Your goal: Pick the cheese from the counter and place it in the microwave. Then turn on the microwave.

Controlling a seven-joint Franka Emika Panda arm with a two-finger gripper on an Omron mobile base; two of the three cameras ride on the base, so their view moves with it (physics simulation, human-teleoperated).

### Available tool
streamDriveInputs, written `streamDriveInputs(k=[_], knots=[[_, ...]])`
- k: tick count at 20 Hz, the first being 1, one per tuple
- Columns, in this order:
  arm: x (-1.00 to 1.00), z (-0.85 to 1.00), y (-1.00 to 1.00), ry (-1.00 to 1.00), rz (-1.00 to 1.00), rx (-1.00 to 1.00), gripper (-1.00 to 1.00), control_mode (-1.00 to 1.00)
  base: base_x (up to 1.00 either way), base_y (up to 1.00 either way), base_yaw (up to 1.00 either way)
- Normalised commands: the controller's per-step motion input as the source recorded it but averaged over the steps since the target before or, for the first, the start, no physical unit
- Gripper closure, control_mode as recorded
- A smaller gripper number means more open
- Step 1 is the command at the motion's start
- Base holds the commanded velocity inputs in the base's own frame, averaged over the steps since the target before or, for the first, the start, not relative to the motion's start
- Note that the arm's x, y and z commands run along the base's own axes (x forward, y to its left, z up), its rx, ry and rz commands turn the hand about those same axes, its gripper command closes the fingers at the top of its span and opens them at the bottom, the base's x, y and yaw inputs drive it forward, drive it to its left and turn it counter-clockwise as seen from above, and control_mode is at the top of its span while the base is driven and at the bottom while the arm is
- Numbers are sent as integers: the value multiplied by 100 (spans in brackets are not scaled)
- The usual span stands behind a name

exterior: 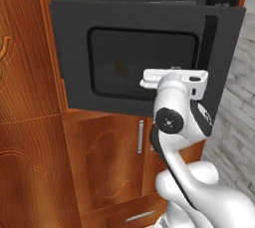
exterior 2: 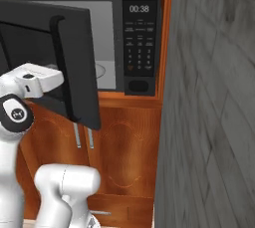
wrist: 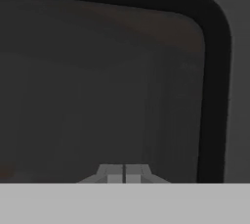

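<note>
With its fingers pressed together and holding nothing, the tool (wrist: 124, 173) faces the dark window of the microwave (exterior 2: 107, 43), whose door (exterior: 144, 62) stands ajar; cheese (exterior: 120, 68) shows dimly through the glass, and the display (exterior 2: 139, 9) reads 00:38.

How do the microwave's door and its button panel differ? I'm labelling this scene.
The microwave door stands swung partly open toward the arm; the button panel sits fixed, flush in the cabinet. The door has a dark glass window and a vertical bar handle; the panel has a lit display and small keys. Both are black.
</note>
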Motion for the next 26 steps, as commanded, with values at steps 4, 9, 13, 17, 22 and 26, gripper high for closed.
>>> streamDriveInputs(k=[4,9,13,17,22,26], knots=[[37,28,-22,10,9,0,100,-100,0,0,0],[40,27,-24,10,11,0,100,-100,0,0,0],[38,22,-26,10,14,0,100,-100,0,0,0],[34,14,-24,8,16,0,100,-100,0,0,0],[45,8,-19,9,16,0,100,-100,0,0,0],[59,4,-20,10,18,2,100,-100,0,0,0]])
